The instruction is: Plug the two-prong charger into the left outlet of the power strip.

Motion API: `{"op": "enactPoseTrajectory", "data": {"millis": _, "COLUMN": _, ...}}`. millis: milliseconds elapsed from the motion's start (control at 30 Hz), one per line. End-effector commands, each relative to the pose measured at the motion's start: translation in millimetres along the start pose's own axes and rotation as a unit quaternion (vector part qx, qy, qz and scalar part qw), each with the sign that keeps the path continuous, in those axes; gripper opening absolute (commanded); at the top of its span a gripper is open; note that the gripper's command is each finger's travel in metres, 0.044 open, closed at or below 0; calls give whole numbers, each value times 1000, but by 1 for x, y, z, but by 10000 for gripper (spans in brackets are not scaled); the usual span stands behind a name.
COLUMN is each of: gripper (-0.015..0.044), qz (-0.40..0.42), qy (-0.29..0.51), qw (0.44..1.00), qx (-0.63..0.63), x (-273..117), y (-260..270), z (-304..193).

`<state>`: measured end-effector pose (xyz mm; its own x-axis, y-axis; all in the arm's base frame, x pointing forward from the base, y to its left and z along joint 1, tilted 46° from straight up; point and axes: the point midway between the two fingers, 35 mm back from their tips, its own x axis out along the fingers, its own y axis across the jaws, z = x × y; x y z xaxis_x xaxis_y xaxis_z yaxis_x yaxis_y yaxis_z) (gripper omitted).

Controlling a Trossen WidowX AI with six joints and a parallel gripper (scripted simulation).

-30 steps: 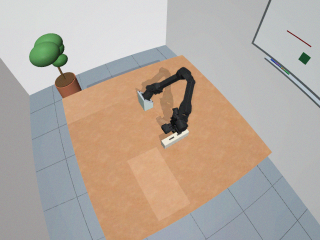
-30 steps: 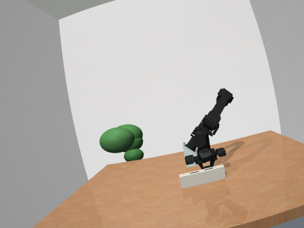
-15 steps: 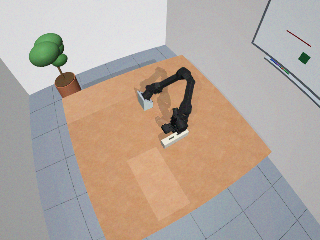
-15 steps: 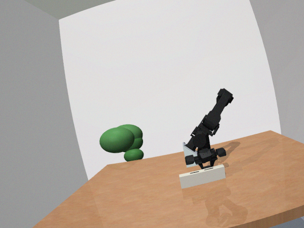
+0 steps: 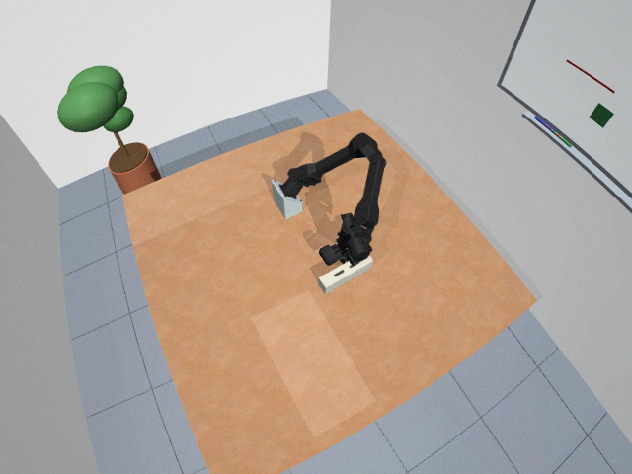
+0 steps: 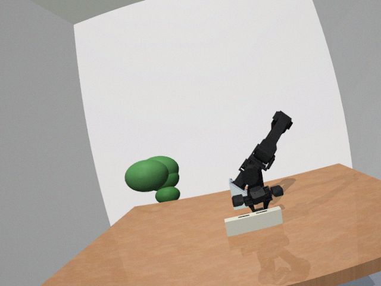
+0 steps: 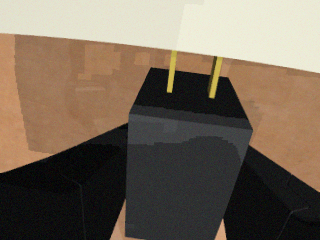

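Note:
The gripper [image 5: 353, 262] [image 6: 259, 208] [image 7: 189, 145] is shut on the dark grey charger [image 7: 182, 175]. The charger's two yellow prongs [image 7: 171, 75] point at the cream power strip [image 5: 329, 283] [image 6: 253, 225] [image 7: 90, 17]. In the wrist view the prong tips are hidden at the strip's edge; whether they are inside a slot cannot be told. In the exterior view the strip shows two dark slots, and the fingertips are just behind the right-hand one [image 6: 261, 211]. In the top view one slot [image 5: 339, 273] shows and the gripper hides the other.
The strip stands on the wooden table [image 5: 229, 285] [image 6: 184, 246]. The arm's pale base plate [image 5: 286, 203] [image 6: 238, 199] is behind the gripper. A potted plant [image 5: 89, 107] [image 6: 146, 175] stands beyond the table, and a whiteboard [image 5: 551, 31] hangs on the right wall.

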<state>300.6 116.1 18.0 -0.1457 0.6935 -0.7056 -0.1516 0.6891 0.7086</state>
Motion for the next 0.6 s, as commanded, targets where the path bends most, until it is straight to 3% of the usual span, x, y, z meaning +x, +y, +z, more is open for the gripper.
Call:
{"op": "enactPoseTrajectory", "data": {"millis": 0, "gripper": 0, "qz": 2, "qy": 0, "qw": 1000, "qx": 2, "x": 0, "y": 0, "z": 0}}
{"op": "enactPoseTrajectory", "data": {"millis": 567, "gripper": 0, "qz": 2, "qy": 0, "qw": 1000, "qx": 2, "x": 0, "y": 0, "z": 2}}
